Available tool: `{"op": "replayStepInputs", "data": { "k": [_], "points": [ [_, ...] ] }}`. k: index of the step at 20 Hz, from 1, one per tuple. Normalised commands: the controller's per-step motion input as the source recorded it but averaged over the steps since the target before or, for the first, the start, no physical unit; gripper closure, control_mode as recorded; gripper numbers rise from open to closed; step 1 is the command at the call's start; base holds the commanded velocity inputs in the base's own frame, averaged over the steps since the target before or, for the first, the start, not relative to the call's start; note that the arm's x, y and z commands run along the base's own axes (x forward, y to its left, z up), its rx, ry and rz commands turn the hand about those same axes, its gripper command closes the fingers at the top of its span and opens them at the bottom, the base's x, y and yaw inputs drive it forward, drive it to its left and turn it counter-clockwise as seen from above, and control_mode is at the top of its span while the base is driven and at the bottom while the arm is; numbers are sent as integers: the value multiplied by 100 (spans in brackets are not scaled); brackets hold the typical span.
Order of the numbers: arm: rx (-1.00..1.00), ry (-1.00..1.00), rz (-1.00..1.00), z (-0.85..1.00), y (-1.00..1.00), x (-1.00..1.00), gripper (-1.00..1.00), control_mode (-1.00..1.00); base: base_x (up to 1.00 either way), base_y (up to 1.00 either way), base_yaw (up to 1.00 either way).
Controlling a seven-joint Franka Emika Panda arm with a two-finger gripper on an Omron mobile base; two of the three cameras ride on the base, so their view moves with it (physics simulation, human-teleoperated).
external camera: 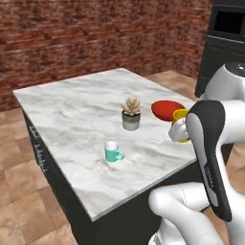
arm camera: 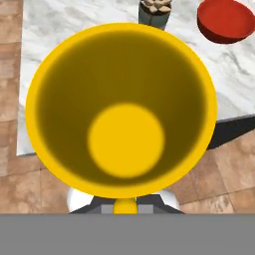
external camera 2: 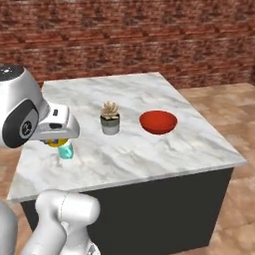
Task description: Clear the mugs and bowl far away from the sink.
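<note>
Clamped on the yellow mug [arm camera: 122,104], my tool [external camera: 181,130] holds it above the tabletop's [external camera: 72,115] near edge; I should keep it level, setting down clear of the teal mug [external camera: 113,152].

Illumination is even and diffuse, with no distinct source. The marble tabletop [external camera: 76,115] renders bright without glare. Shadows are faint: a soft patch beside the teal mug [external camera: 113,152]. The yellow mug [arm camera: 122,107] interior darkens toward its wall. All views appear slightly soft and low-resolution.
</note>
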Motion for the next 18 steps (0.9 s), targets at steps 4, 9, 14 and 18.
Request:
{"op": "replayStepInputs", "data": {
  "k": [4, 9, 14, 18],
  "points": [
    [0, 0, 0, 0, 0, 0, 100, 100, 93, -78, 40],
    [0, 0, 0, 0, 0, 0, 100, 100, 80, -60, 21],
    [0, 0, 0, 0, 0, 0, 100, 100, 65, -43, 5],
    [0, 0, 0, 0, 0, 0, 100, 100, 69, -31, 0]
  ]
}}
